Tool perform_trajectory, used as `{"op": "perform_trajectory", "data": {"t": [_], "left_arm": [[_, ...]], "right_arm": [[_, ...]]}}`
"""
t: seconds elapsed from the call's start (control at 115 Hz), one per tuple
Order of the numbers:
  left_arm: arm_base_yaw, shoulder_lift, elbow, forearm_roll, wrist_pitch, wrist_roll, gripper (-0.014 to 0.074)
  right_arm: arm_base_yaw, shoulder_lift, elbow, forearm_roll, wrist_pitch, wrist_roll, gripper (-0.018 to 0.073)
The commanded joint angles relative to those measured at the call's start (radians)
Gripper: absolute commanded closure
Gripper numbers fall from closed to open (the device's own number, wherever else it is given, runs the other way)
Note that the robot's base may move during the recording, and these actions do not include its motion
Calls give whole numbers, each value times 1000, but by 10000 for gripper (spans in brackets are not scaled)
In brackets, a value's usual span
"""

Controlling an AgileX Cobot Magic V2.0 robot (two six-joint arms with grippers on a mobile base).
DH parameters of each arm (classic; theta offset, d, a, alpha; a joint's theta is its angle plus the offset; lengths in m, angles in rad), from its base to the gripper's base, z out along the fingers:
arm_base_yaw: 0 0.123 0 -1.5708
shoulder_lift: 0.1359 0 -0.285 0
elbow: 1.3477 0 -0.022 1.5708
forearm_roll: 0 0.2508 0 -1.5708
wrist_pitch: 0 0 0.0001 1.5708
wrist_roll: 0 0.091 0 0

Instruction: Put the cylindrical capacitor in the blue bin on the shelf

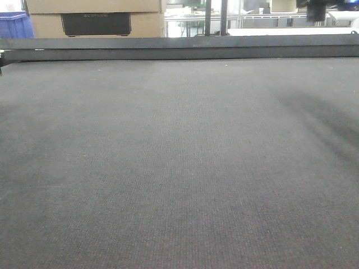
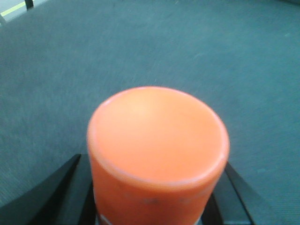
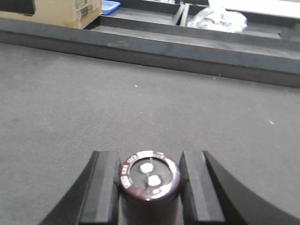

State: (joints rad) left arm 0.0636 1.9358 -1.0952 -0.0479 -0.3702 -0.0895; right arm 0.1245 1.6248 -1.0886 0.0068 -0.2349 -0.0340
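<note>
Jaws of the right gripper (image 3: 150,192) are clamped on the cylindrical capacitor (image 3: 149,176), one black finger (image 3: 105,187) pressed to each side of its dark maroon sleeve. The capacitor's flat end, with two pale terminals, faces the wrist camera. Whether its far end rests on the grey mat (image 3: 140,93) or hangs above it cannot be told. The right gripper points forward, tilted downward over the mat, towards the dark rail (image 3: 187,51) along the table's far edge. Beyond that rail are a cardboard box (image 3: 61,11) on the left and a crumpled clear bag (image 3: 220,19) on the right.

On the other arm, the left gripper (image 2: 154,168) is closed around an orange cylinder (image 2: 157,136), with black fingers (image 2: 51,187) showing low on both sides of it. It is tilted downward, with only mat behind the cylinder's smooth top.

From the front view neither gripper can be made out clearly. The mat fills most of the view, with a soft shadow at the right, and a blue crate (image 1: 14,25) stands far back at the upper left
</note>
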Motion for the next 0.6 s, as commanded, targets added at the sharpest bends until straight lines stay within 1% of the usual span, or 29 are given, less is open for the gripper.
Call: {"op": "perform_trajectory", "data": {"t": [0.0,0.087,0.131,0.253,0.418,0.427,0.592], "left_arm": [[-6,-111,-5,38,82,-1,707],[-19,-218,-6,64,178,-1,707],[-32,-281,-7,91,232,-1,707],[-85,-435,-7,134,346,-1,707],[-176,-597,-7,141,501,-1,707],[-185,-617,-7,141,521,-1,707],[-275,-746,-7,144,672,-1,707]], "right_arm": [[0,-80,-20,19,86,-2,722],[0,-130,-54,19,235,-2,722],[0,-156,-76,19,328,-2,722],[0,-224,-107,19,486,-2,722],[0,-319,-111,19,611,-2,722],[0,-328,-111,19,622,-2,722],[0,-425,-111,19,702,-2,722]]}}
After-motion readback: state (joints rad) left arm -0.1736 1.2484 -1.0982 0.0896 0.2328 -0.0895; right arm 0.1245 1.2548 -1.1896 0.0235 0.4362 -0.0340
